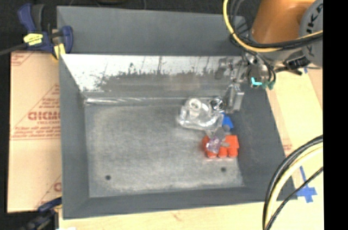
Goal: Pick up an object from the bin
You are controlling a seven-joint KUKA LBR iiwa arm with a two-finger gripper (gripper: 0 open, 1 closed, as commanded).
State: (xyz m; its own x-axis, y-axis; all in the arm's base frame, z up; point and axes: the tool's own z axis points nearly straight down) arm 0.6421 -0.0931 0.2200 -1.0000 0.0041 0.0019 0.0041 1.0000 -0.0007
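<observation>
View: camera view, looking down into the bin
Bin (136, 153): grey metal, floor mostly bare, 3 things grouped toward 3 o'clock
Arm (312, 17): reaches in from 3 o'clock, with an orange cover (283, 6) on the wrist and looped cables (232, 11) beside it
Gripper (234, 103): low over the floor at about 2 o'clock of the bin, near the back wall
Grip: open or closed cannot be told, and nothing can be seen held
Clear plastic piece (196, 113): crumpled, lying at the gripper's 8 o'clock, just beside it; whether they touch cannot be told
Blue piece (227, 123): small, at the gripper's 6 o'clock, against the clear plastic's edge
Orange blocks (224, 148): a small cluster farther out at 6 o'clock, apart from the gripper
</observation>
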